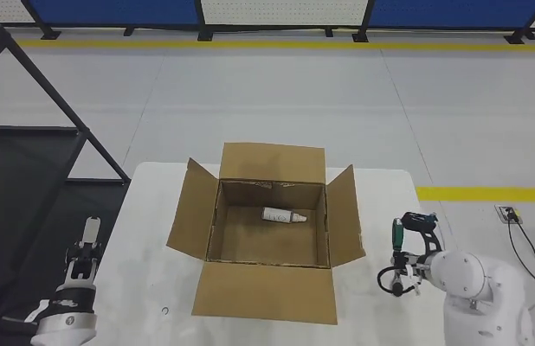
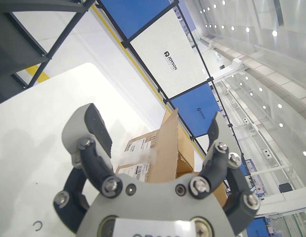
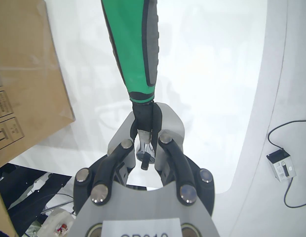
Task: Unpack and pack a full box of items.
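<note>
An open cardboard box point(image 1: 269, 285) stands mid-table with all flaps spread. A small white bottle point(image 1: 283, 215) lies on its floor toward the far wall. My right gripper point(image 3: 145, 122) is over the table to the right of the box point(image 3: 22, 75), shut on the black neck of a green-handled tool point(image 3: 133, 38); in the top view the green-handled tool point(image 1: 397, 232) points away from the robot, with the gripper point(image 1: 404, 259) behind it. My left gripper point(image 2: 155, 122) hangs open with nothing in it at the table's near left corner point(image 1: 86, 246), the box point(image 2: 165, 149) beyond it.
The white table point(image 1: 146, 251) has bare surface left and right of the box. A dark metal rack point(image 1: 42, 164) stands off the table's left side. A cable and a floor socket point(image 1: 507, 214) lie right of the table.
</note>
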